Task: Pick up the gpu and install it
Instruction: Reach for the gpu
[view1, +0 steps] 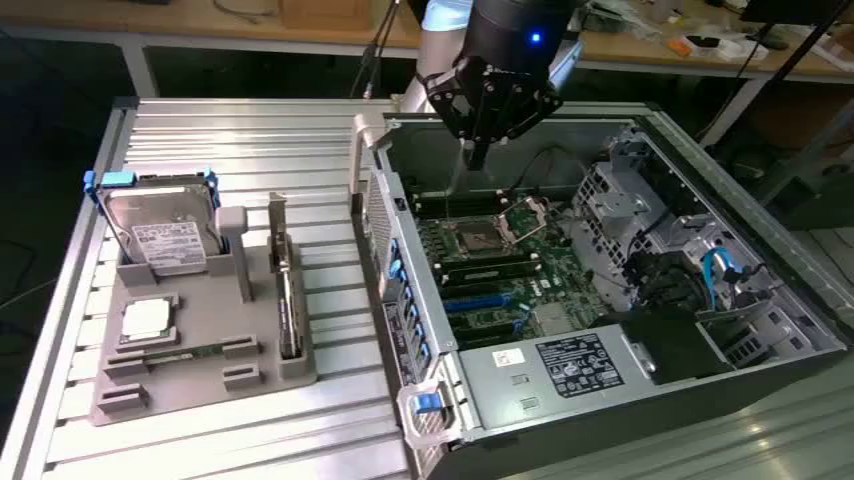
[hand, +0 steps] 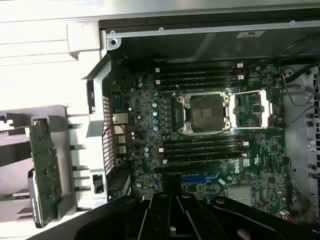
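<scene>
GPU (view1: 284, 300) stands on its long edge in a slot of the grey holder (view1: 200, 385), along the holder's edge nearest the open computer case (view1: 561, 375), untouched. Its long axis runs parallel to that edge and to the case's side wall. The silver bracket (view1: 278, 215) rises at the end toward the holder's far corner, and the flat faces look sideways, one toward the case and one toward the hard drive (view1: 160, 235). In the wrist view the card (hand: 45, 170) shows its broad green face at the left, apart from the case wall. The gripper (view1: 474, 158) hangs over the far part of the open case, above the motherboard (view1: 501, 265) and well apart from the card. Its jaws look drawn together with nothing between them (the wrist view (hand: 172, 227) agrees). The likely trouble is the card's thinness. A grip that comes down off its line could catch the top edge, rock it in the slot or jam it against the holder's posts. A skewed hold would then bring the contact edge crooked to the blue slot (view1: 487, 298), or foul the bracket on the case wall.
</scene>
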